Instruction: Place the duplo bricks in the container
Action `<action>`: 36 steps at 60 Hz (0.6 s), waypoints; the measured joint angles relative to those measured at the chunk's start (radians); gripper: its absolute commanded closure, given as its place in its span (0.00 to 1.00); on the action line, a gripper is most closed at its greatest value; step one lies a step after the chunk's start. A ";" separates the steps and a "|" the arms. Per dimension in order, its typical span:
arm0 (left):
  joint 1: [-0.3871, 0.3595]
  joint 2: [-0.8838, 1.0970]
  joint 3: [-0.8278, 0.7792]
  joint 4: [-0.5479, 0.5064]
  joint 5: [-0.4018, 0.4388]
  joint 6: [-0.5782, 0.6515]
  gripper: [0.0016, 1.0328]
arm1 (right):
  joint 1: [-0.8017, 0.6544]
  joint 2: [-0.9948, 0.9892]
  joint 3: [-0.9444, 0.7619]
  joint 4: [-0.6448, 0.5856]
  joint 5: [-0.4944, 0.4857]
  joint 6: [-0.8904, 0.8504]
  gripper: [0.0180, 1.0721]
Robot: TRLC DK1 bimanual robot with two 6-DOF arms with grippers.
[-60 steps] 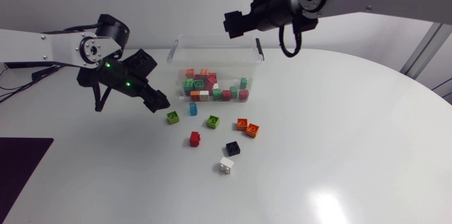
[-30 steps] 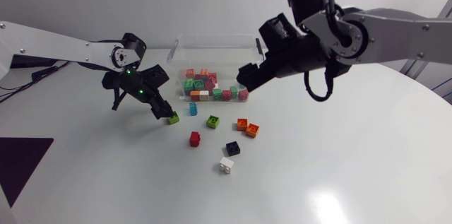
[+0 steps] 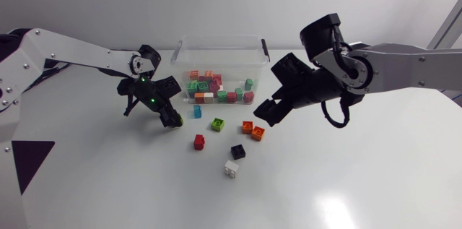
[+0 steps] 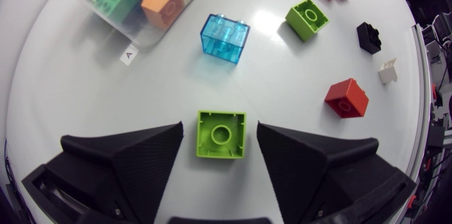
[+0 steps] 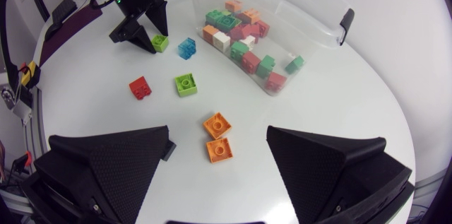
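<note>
A lime green brick (image 4: 221, 134) lies flat on the table between the fingers of my left gripper (image 4: 220, 126), with a thin gap on each side, so the gripper is open around it. In the head view the left gripper (image 3: 171, 119) is low, just left of the clear container (image 3: 216, 40), which holds several bricks. My right gripper (image 3: 266, 112) hangs open over two orange bricks (image 5: 217, 123), which lie ahead of its fingers. A clear blue brick (image 4: 224, 37) sits just ahead of the lime one.
Loose on the table are a green brick (image 3: 217, 123), a red brick (image 3: 199, 141), a black brick (image 3: 238, 151) and a white brick (image 3: 232, 168). The container's black handle (image 5: 345, 20) faces my right arm. Bare table stretches toward the front.
My left gripper has come down and right around the lime brick, and its fingers have narrowed. My right arm has swung down from above the container to the orange bricks.
</note>
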 measured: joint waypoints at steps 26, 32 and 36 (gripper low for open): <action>0.000 0.001 0.022 -0.154 0.062 0.029 0.83 | -0.034 0.200 -0.002 0.000 -0.034 -0.204 0.05; 0.000 -0.041 0.021 -0.175 0.084 0.034 0.83 | -0.039 0.238 0.006 0.005 -0.034 -0.229 0.05; 0.000 -0.083 0.019 -0.186 0.091 0.038 0.83 | -0.040 0.264 0.012 0.011 -0.034 -0.242 0.05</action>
